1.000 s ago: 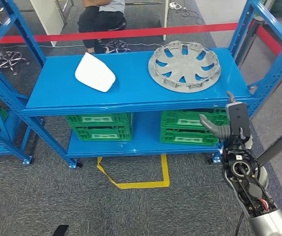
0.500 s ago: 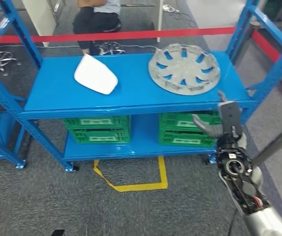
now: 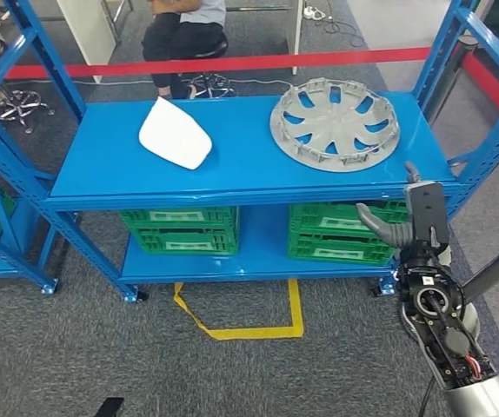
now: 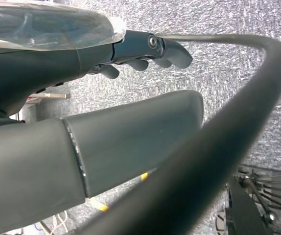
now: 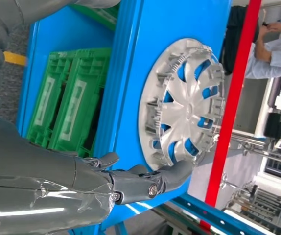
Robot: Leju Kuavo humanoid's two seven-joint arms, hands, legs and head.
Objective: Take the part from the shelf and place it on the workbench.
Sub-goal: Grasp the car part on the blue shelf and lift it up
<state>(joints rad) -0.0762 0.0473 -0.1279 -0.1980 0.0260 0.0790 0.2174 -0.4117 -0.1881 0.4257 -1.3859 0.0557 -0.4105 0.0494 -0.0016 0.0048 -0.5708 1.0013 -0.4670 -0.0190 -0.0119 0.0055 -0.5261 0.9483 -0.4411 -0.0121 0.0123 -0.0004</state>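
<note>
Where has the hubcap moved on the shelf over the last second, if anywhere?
No. The hubcap sits at the same spot on the blue shelf; only the camera shifted.

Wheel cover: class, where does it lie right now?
In the head view, the wheel cover lies flat on the right end of the blue shelf, right of the white part.

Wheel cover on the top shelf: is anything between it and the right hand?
Nothing visible. The wheel cover lies alone on its end of the shelf; the right hand hangs open just before the shelf's front edge, below it.
</note>
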